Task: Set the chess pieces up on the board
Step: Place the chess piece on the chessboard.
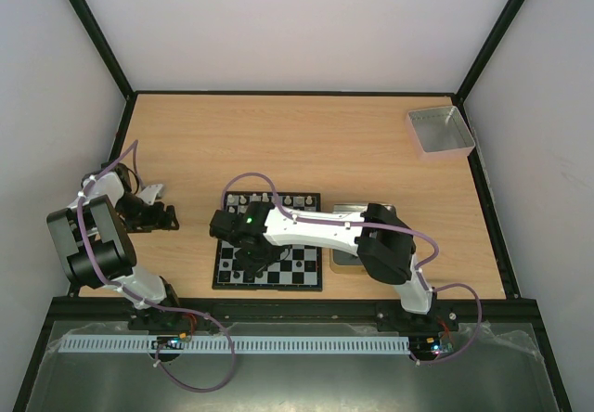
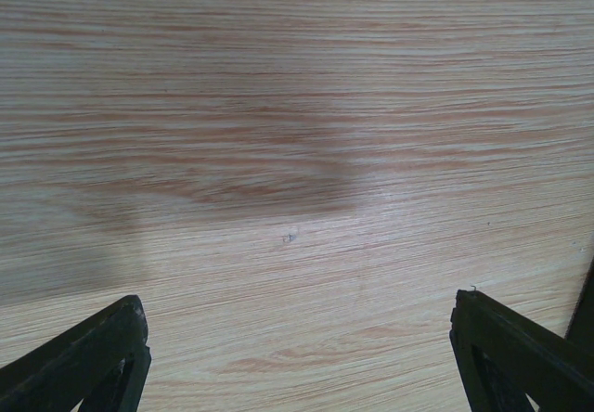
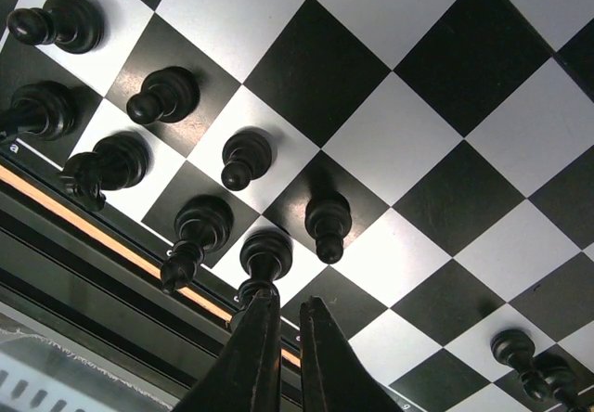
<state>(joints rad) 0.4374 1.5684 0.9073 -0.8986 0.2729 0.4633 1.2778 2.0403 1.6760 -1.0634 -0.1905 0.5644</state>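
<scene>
Right wrist, black piece [image 3: 264,254] at closed hand [image 3: 288,301]

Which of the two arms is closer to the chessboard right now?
The right. The right fingers are over the board, shut among the black pieces. The left fingers are open over bare table, off to the board's left.

The right arm [image 1: 316,231] stretches left over the board [image 1: 302,268], white pieces [image 1: 269,199] lining its far edge.
</scene>
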